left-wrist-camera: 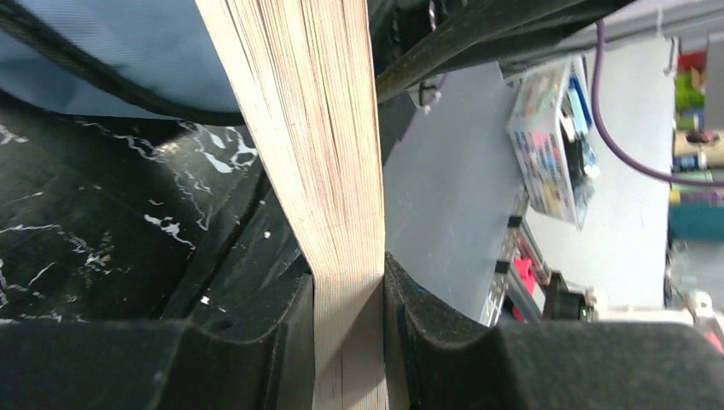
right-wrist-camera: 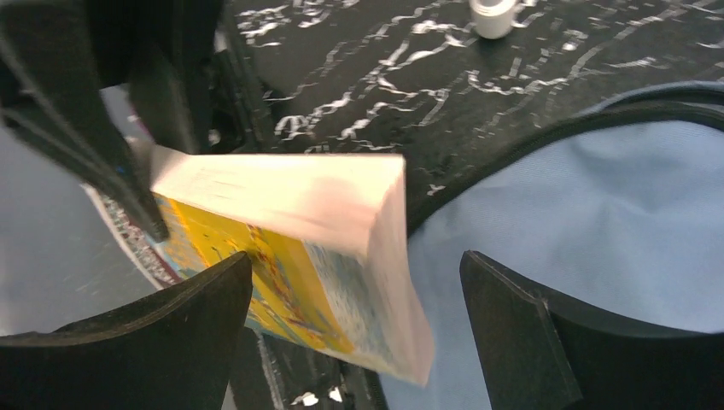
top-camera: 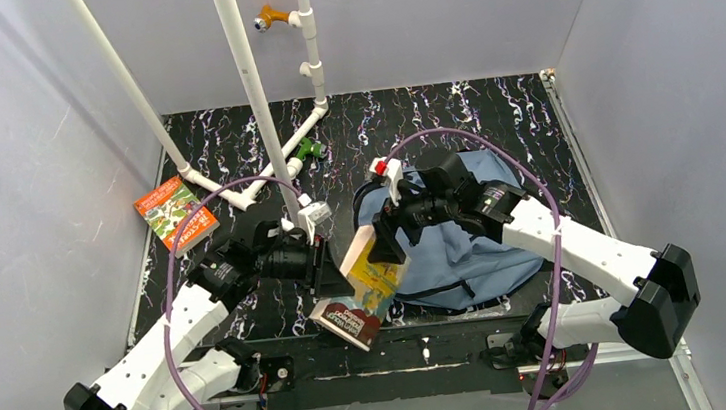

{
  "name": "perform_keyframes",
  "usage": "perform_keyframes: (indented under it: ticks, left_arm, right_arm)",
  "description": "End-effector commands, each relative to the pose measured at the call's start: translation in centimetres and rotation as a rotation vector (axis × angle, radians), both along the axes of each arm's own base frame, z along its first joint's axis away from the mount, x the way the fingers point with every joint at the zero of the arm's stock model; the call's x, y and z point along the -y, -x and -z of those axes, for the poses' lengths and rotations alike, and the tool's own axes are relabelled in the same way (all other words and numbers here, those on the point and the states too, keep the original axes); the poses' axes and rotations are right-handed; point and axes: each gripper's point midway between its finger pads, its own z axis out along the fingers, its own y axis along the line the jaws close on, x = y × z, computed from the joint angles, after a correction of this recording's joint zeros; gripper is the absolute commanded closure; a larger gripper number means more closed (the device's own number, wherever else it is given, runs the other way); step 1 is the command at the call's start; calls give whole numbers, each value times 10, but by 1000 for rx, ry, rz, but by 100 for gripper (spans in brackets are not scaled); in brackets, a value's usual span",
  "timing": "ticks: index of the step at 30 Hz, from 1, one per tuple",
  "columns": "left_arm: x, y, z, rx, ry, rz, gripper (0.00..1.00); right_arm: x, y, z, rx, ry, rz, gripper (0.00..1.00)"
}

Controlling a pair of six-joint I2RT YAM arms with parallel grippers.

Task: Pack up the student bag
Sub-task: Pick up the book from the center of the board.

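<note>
Left claw [top-camera: 330,268] pinched on thick yellow paperback [top-camera: 374,272], right claw [top-camera: 389,235] agape

I hold it just beside the soft dusty-blue fabric backpack [top-camera: 468,245]; my right jaws should close squarely across its covers before I let go.

Table [top-camera: 491,117]: backpack [top-camera: 466,253], orange book [top-camera: 175,213]

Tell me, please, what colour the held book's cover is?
The book has a mainly yellow cover, clearest in the right wrist view.
</note>
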Motion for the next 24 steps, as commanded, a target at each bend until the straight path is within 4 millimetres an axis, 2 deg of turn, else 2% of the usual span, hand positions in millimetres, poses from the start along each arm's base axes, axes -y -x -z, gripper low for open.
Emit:
perform_keyframes:
  ticks: [1,6,10,13,18,21,24]
  left_arm:
    - [10,24,-35,49,160,237,100]
    - [11,29,-40,74,185,323,100]
    - [8,35,-39,128,205,367,100]
    - [5,39,-42,185,226,389,100]
    - [2,42,-53,285,257,409,100]
    - [1,45,-57,316,269,435,100]
    - [-1,48,-58,305,263,455,100]
  right_arm:
    - [-7,37,-27,-45,-140,-233,2]
    - [1,54,-23,-89,-136,-298,2]
    - [2,87,-25,-225,-214,-460,2]
    - [7,98,-23,-275,-220,-502,2]
    - [12,114,-38,-347,-272,-579,2]
    - [12,117,-42,-369,-310,-572,9]
    - [11,118,-47,-365,-341,-565,27]
